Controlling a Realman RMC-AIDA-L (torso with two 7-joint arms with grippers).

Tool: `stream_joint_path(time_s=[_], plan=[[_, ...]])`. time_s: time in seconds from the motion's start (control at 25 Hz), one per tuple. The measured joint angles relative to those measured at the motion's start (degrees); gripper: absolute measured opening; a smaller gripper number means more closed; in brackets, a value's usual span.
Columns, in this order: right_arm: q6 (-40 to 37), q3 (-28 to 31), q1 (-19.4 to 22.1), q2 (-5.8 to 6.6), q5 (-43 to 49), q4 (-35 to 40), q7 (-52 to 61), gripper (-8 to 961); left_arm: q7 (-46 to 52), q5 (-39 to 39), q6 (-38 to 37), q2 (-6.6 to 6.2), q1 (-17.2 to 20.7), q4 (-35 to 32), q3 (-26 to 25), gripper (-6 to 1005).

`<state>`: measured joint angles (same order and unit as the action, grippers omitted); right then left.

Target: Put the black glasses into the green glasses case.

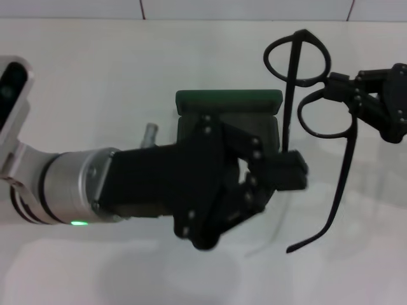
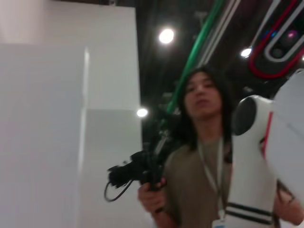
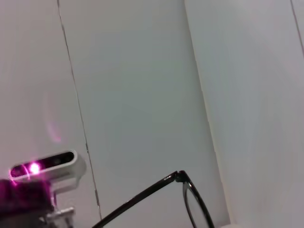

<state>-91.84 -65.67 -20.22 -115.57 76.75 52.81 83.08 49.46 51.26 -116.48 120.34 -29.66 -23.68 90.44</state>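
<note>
- Left tool [image 1: 280,175] stretched across the middle of the head view, reaching from the left, wrist sideways, fingers pointing right.
- Fingers of that tool drawn close together at the tips; nothing visibly between them; hard to say whether fully shut.
- Green glasses case [image 1: 229,100] on the white tabletop [image 1: 95,76] just beyond the left tool, mostly hidden behind it; only the far green edge and a dark part below it in sight.
- Black glasses [image 1: 305,82] held up in the air at the right, past the right end of the case, temple arms unfolded and hanging toward the near side.
- Right tool [image 1: 340,89] coming in from the right edge, pinched shut on the bridge area between the two oval rims.
- One temple arm running down just past the case's right end and behind the left tool's fingertip; the other dangling lower, further right, over bare tabletop.
- In the right wrist view, part of one rim and temple arm of the glasses [image 3: 185,194] against a pale wall.
- In the left wrist view, a person [image 2: 199,156] with a camera [image 2: 135,173].
</note>
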Motion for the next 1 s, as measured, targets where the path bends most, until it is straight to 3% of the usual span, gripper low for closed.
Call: stream_joint_path(time_s=[0.12,0.32,0.6,1.0], plan=[[-0.06,-0.16,-2.40,0.02,0.28,-4.79,-1.46,35,-0.23,-3.37,0.04,0.00,-0.52,-0.39,3.51,31],[-2.01,-0.98,-6.13,-0.12,1.42,-10.72,-3.16,35,-0.10,-4.17,0.64,0.07,-1.60,0.04,4.23,26],[-5.28,-1.43,-6.41,-0.16,-0.50,-12.49,-3.34,35,0.08,-3.65,7.25,0.02,-1.62,1.23,4.38,20],[-8.34,-1.28,-6.52,-0.24,-2.65,-12.81,-3.37,35,-0.28,-3.79,8.79,0.15,-1.51,2.32,4.47,20]])
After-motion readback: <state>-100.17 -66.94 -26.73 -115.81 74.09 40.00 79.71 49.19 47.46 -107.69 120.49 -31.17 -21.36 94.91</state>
